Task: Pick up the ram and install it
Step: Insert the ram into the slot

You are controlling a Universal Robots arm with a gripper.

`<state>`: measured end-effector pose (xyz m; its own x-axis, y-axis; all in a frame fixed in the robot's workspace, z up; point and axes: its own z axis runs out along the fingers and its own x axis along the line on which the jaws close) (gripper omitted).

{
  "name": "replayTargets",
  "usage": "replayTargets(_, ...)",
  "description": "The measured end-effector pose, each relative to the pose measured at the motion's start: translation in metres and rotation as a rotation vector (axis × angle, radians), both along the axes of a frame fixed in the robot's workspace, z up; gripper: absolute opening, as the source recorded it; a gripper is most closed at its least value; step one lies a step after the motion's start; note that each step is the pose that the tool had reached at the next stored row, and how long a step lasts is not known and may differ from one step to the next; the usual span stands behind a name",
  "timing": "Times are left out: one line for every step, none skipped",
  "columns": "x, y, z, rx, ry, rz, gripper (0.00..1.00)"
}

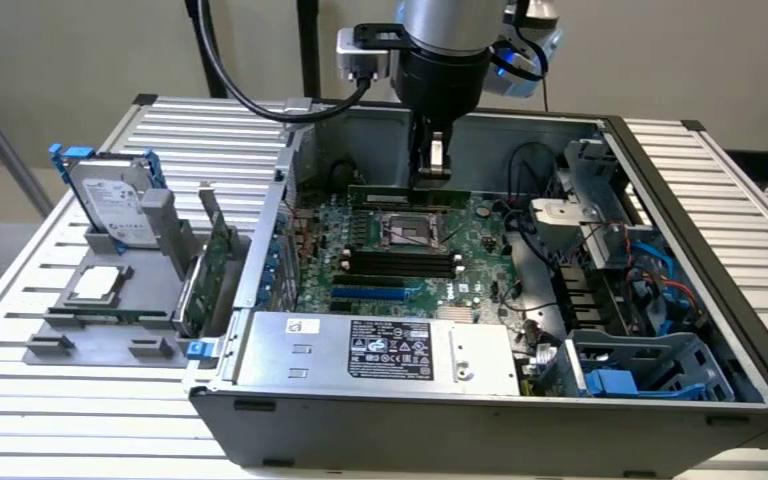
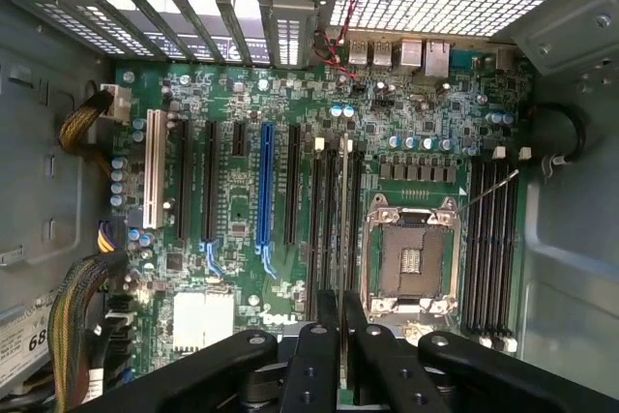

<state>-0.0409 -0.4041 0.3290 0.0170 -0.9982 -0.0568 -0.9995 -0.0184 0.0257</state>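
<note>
The claw (image 1: 434, 172) stands vertically inside the open computer case (image 1: 704, 170), over the far part of the motherboard (image 1: 484, 250) as seen in the exterior view. Note that its fingers (image 2: 321, 345) are drawn narrow, closed on the top edge of the ram (image 1: 384, 196).

In the exterior view, you see the ram upright on its long edge, just beyond the empty CPU socket (image 1: 411, 232) and parallel to that socket's far side. In the wrist view, you see the ram (image 2: 343, 210) edge-on as a thin pale line running out from between the claw (image 2: 340, 297) tips. It sits in the bank of black memory slots between the expansion slots (image 2: 263, 191) and the CPU socket (image 2: 406, 263). You cannot tell from either view whether it is fully seated.

A second bank of black memory slots (image 2: 488, 239) lies on the other side of the socket.

On the bench (image 1: 731, 210), at the exterior view's left of the case, a grey fixture (image 1: 104, 335) carries a hard drive (image 1: 111, 200), a square silver processor (image 1: 97, 285) and an upright expansion card (image 1: 211, 275). The power supply (image 1: 371, 350) occupies the near part of the case.
</note>
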Motion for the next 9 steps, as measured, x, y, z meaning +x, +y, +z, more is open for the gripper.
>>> replayTargets(0.0, 0.0, 0.0, 0.0, 0.0, 0.0, 0.0)
replayTargets(0.0, 0.0, 0.0, 0.0, 0.0, 0.0, 0.0)
replayTargets(0.0, 0.0, 0.0, 0.0, 0.0, 0.0, 0.0)
replayTargets(0.0, 0.0, -0.0002, 0.0, -0.0005, 0.0, 0.0)
replayTargets(0.0, 0.0001, -0.0014, 0.0001, -0.0007, 0.0, 0.0)
replayTargets(0.0, 0.0, -0.0031, 0.0, -0.0007, 0.0, 0.0)
replayTargets(0.0, 0.0, -0.0049, 0.0001, -0.0008, -0.001, 0.0)
replayTargets(0.0, 0.0, -0.0068, 0.0001, -0.0008, -0.003, 0.0)
replayTargets(0.0, 0.0, -0.0087, 0.0, -0.0008, -0.004, 0.0)
